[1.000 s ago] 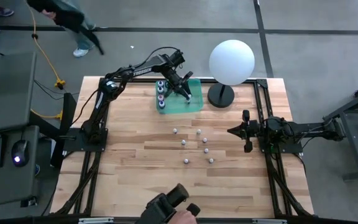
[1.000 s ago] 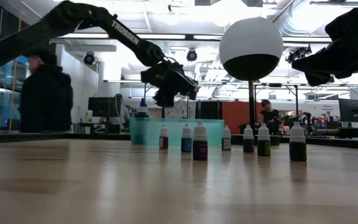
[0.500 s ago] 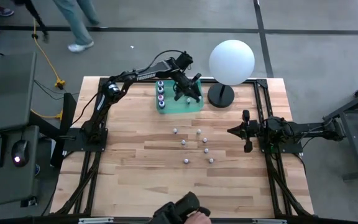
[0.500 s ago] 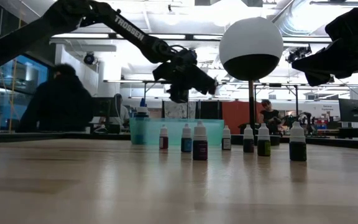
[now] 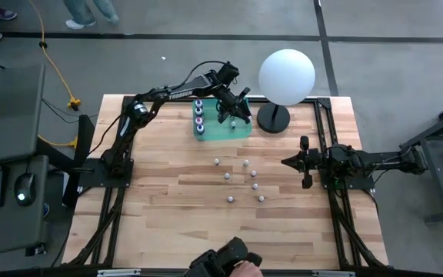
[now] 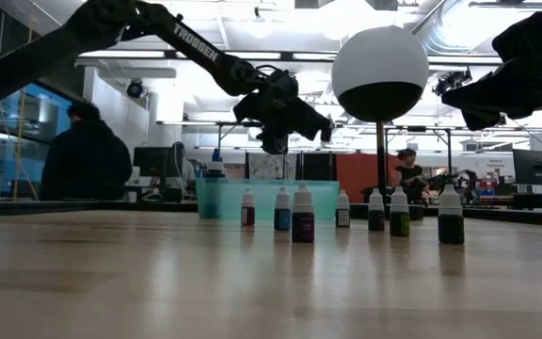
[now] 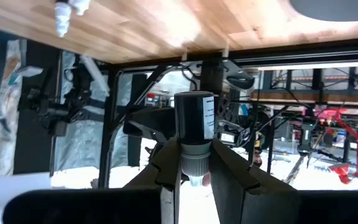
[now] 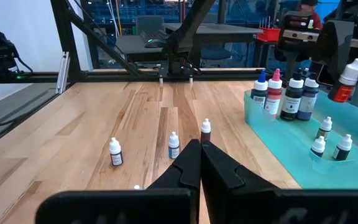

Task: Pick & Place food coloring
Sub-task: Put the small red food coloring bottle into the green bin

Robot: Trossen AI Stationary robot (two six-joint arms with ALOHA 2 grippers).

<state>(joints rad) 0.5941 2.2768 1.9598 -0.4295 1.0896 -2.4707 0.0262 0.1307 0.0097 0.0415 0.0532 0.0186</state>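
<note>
Small dark food coloring bottle (image 7: 194, 118) clamped between left gripper (image 5: 233, 108) fingers, raised above translucent teal tray (image 5: 241, 129) at table's 12 o'clock. Seven white-capped bottles (image 5: 245, 163) stand mid-table. Right gripper (image 5: 305, 161) closed, empty, at 3 o'clock.

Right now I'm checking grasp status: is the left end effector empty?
No: in the left wrist view the left end effector is shut on a small dark food coloring bottle, gripped near its cap.

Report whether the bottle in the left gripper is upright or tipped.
Tipped: in the right wrist view the bottle leans above the teal tray.
</note>
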